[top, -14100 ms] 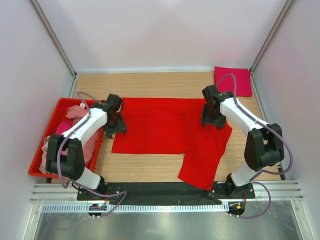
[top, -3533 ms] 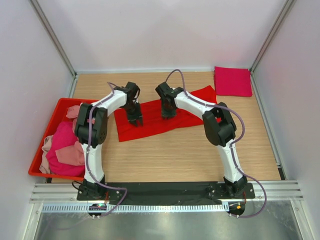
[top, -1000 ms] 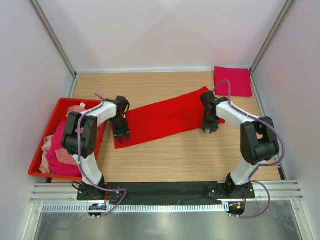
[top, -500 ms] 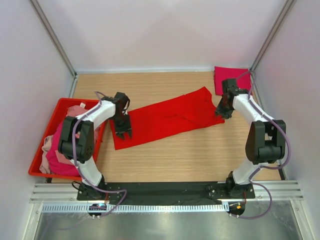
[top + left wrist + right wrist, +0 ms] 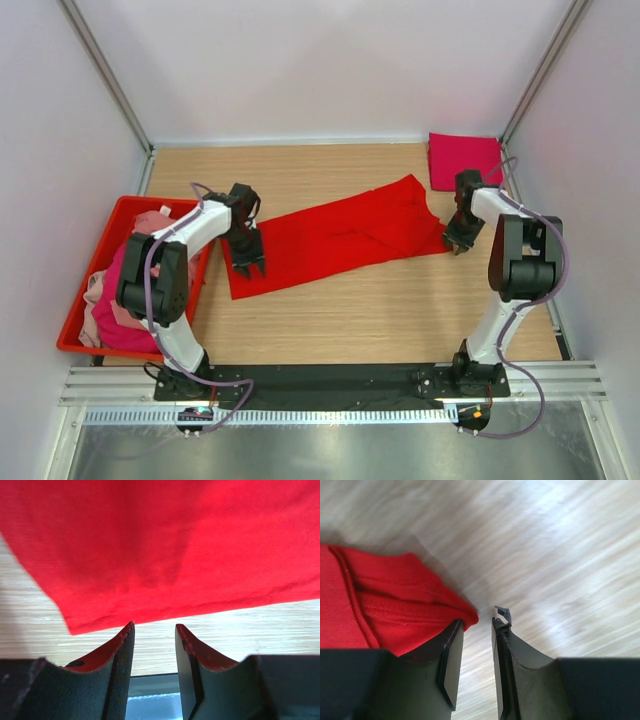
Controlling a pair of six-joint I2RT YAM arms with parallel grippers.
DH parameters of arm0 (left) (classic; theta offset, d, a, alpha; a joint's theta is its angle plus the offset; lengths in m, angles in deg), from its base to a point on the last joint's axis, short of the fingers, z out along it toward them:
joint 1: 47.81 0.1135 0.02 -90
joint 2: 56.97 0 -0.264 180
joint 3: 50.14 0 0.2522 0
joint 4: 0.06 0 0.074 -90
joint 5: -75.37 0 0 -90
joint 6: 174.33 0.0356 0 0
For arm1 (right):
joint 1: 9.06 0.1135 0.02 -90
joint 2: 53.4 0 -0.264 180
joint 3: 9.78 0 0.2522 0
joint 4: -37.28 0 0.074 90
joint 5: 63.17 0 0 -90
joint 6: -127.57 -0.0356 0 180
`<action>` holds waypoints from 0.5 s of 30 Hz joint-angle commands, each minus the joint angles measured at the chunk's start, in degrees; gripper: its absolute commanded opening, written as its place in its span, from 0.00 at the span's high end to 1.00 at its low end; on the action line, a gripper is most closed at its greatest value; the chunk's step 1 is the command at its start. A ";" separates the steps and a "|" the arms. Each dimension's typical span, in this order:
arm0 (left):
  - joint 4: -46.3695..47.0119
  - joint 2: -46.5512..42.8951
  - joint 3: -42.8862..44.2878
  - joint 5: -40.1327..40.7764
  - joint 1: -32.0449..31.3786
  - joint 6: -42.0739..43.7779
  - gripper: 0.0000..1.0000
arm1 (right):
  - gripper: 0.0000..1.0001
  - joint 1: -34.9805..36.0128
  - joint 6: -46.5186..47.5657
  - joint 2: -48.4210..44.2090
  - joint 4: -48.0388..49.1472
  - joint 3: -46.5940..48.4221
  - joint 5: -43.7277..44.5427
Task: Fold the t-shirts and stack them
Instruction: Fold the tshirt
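Since half a second ago the right gripper [image 5: 458,245] has dropped from beside the far folded shirt to the right tip of the red shirt [image 5: 335,235]. The left gripper [image 5: 248,268] has hardly shifted.

The wooden table [image 5: 350,320], pale with fine straight grain, lies bare in front of the red shirt and along part of the far edge, which leaves broad room there. White walls close it in on three sides, and the right arm works close to the right one.

The red shirt is soft matte knit, folded into a long band that slants from near left up to far right across the middle of the table. Its near edge is a straight fold, and its right end tapers to a hemmed corner with stitched ridges.

A rigid red bin [image 5: 70,330] sits at the left edge, just beside the band's left end, and holds a heap of pink and magenta shirts [image 5: 125,300]. A magenta shirt [image 5: 465,160], folded square, lies flat in the far right corner, apart from the band.

The left gripper stands over the band's near left corner with its jaws apart and only wood between them, the cloth edge just past the tips. The right gripper's jaws are set narrowly apart with nothing in the gap. The hem corner lies against the left finger, though I cannot tell whether it touches.
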 commanded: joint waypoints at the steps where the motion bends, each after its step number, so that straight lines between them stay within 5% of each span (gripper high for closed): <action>1: -0.16 -1.08 2.94 -2.07 -0.23 1.05 0.60 | 0.64 -2.25 -0.64 -3.28 -2.41 -3.64 4.69; 11: 0.10 -0.20 3.56 -2.86 -0.14 1.50 0.60 | 0.50 -2.16 4.11 -14.18 -2.06 -1.03 -3.39; 15: 0.36 0.32 3.38 -3.39 -0.23 1.58 0.60 | 0.46 -2.16 2.54 -13.14 0.84 1.09 -15.66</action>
